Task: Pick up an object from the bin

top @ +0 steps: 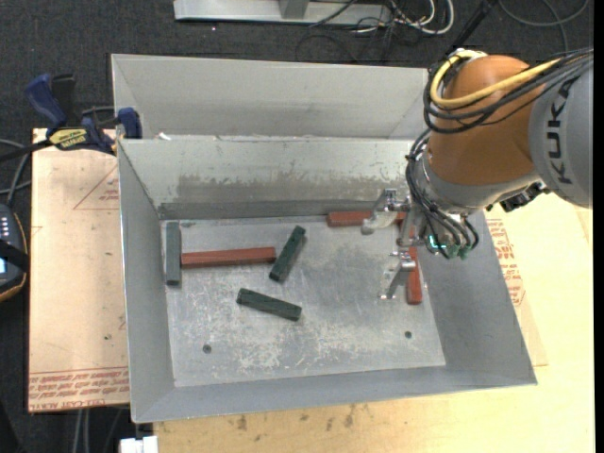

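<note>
My gripper [392, 243] hangs low over the right side of the bin, below the orange wrist cover. It is open, with one metal finger [386, 203] towards the back wall and the other finger [394, 281] nearer the front. Bare bin floor lies between them. A short red-brown block [348, 218] lies along the back wall, just left of the far finger. Another small red-brown block [413, 289] lies right beside the near finger, on its right, with its upper end hidden under the arm.
On the left lie a long red-brown bar [226, 257] and a grey bar [172, 253] set against the left wall. Two dark green blocks sit mid-bin: one tilted [288, 254], one flat [269, 304]. The arm covers the bin's right back corner.
</note>
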Controlling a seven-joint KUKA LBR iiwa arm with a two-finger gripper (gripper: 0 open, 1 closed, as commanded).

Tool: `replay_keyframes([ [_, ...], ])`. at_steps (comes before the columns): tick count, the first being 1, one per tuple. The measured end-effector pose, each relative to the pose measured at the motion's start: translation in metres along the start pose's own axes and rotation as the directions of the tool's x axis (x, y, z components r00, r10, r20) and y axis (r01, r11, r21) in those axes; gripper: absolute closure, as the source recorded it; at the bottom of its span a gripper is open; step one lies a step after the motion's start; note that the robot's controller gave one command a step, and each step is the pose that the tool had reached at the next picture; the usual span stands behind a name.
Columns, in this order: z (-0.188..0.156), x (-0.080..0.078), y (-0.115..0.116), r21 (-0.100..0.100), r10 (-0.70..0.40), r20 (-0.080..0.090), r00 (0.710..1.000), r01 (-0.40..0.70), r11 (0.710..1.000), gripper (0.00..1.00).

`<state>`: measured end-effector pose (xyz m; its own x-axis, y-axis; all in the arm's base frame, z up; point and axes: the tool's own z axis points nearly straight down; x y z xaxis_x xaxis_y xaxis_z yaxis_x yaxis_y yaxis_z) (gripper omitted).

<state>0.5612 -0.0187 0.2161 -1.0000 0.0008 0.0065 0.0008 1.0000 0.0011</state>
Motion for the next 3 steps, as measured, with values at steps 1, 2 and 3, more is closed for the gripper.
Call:
replay_keyframes([
  [1, -0.004, -0.002, 0.000, 0.000, 0.000, 0.008, 1.000, 0.000, 1.000, 0.00],
  [2, 0.042, 0.007, 0.020, 0.000, 0.030, 0.015, 0.999, -0.030, 1.000, 0.00],
  [3, 0.103, 0.013, 0.039, -0.001, 0.036, 0.011, 0.999, -0.036, 0.999, 0.00],
])
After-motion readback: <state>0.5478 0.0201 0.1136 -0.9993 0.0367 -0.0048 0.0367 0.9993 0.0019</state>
